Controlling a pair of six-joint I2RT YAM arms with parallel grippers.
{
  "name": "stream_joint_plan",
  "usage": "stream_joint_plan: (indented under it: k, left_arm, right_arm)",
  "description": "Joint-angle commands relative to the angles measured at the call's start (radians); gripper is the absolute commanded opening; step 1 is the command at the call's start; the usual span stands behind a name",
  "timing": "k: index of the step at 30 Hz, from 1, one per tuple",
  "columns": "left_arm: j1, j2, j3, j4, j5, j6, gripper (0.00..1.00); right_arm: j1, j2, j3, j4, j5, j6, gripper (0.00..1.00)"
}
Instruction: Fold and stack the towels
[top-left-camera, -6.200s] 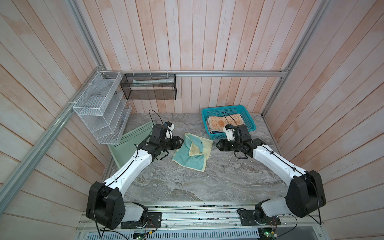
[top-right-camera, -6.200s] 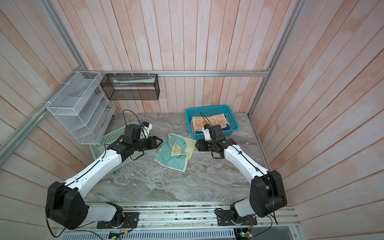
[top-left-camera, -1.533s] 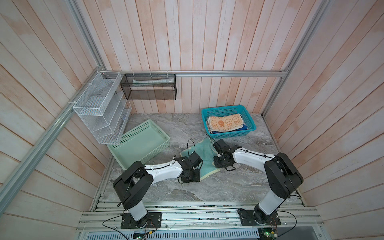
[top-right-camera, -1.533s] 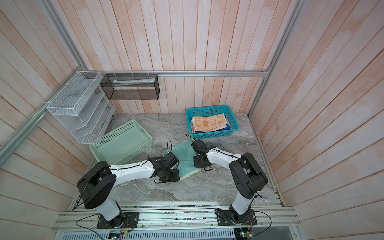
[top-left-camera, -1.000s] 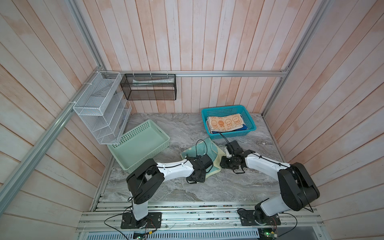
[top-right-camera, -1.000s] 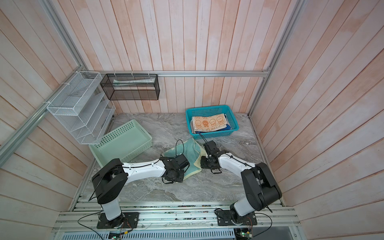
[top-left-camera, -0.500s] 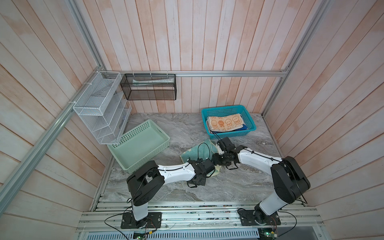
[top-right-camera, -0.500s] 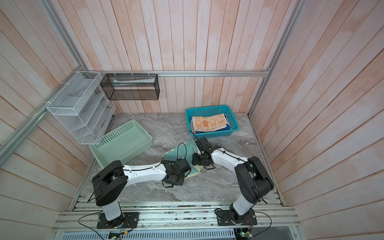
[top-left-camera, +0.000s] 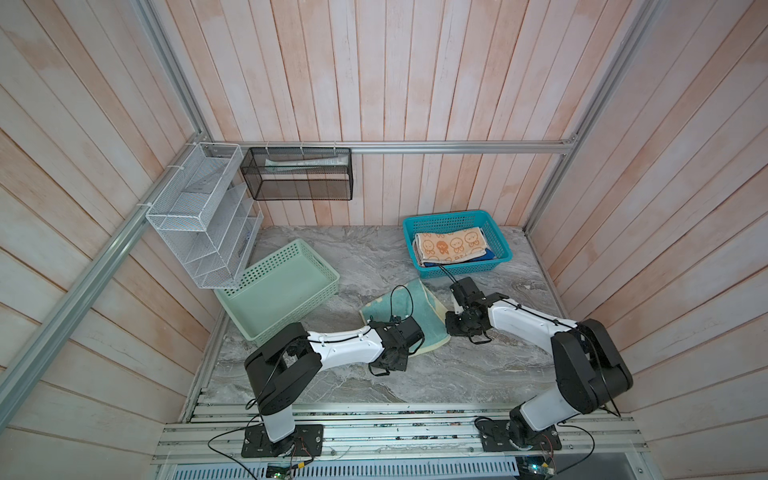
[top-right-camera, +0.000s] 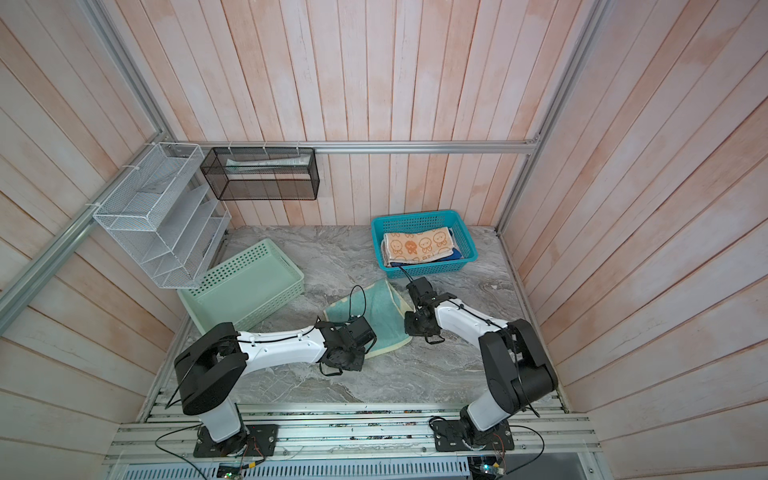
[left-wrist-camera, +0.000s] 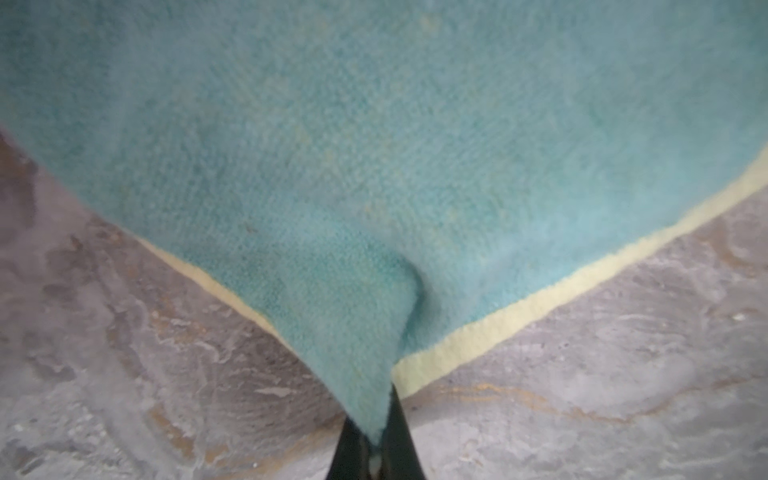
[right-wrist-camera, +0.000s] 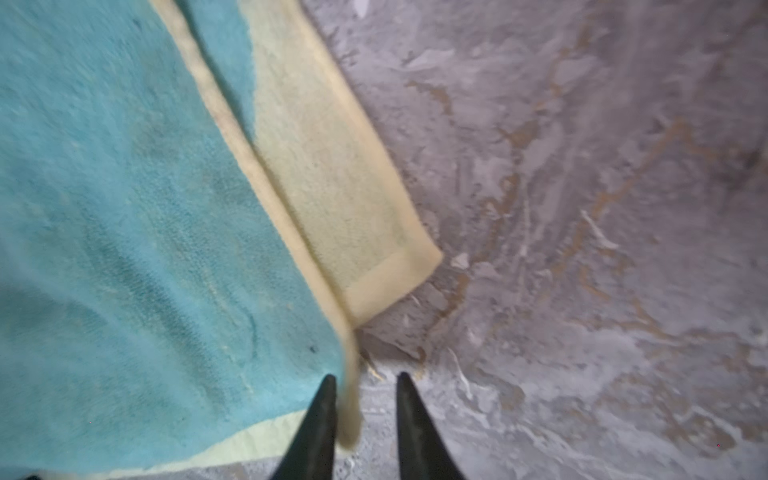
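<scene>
Terry, limp and light: yellow-and-teal towel (top-left-camera: 409, 311) lying on the table (top-left-camera: 374, 257) between the arms
Left gripper (left-wrist-camera: 376, 449) shut on a near corner; right gripper (right-wrist-camera: 365, 399) slightly parted astride the hem, nothing clamped. Best lifted by both corners, else sagging. One out, two seen in teal basket (top-left-camera: 457, 217): cartoon towel (top-left-camera: 451, 245) over blue towel (top-left-camera: 487, 254)
</scene>
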Motion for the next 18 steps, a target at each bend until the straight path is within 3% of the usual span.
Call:
stream_joint_plan:
  k: [1, 5, 8, 11, 15, 18]
  left_arm:
    - [0.016, 0.021, -0.050, -0.061, -0.002, 0.022, 0.00]
    - [0.017, 0.019, -0.046, -0.052, 0.001, 0.025, 0.00]
    - [0.017, 0.017, -0.048, -0.049, 0.004, 0.026, 0.00]
    - [0.017, 0.018, -0.052, -0.048, 0.005, 0.029, 0.00]
    - [0.017, 0.014, -0.054, -0.048, 0.002, 0.032, 0.00]
    - [0.018, 0.008, -0.051, -0.046, 0.001, 0.035, 0.00]
  right_arm:
    - [0.005, -0.041, -0.026, 0.021, -0.079, 0.004, 0.13]
    - [0.006, -0.031, -0.050, 0.058, -0.161, 0.032, 0.14]
    - [0.006, -0.026, -0.057, 0.050, -0.155, 0.050, 0.35]
    - [0.008, -0.043, -0.063, 0.031, -0.117, 0.063, 0.47]
    - [0.006, -0.055, -0.078, 0.031, -0.087, 0.067, 0.53]
    - [0.007, -0.021, -0.084, 0.058, -0.126, 0.063, 0.53]
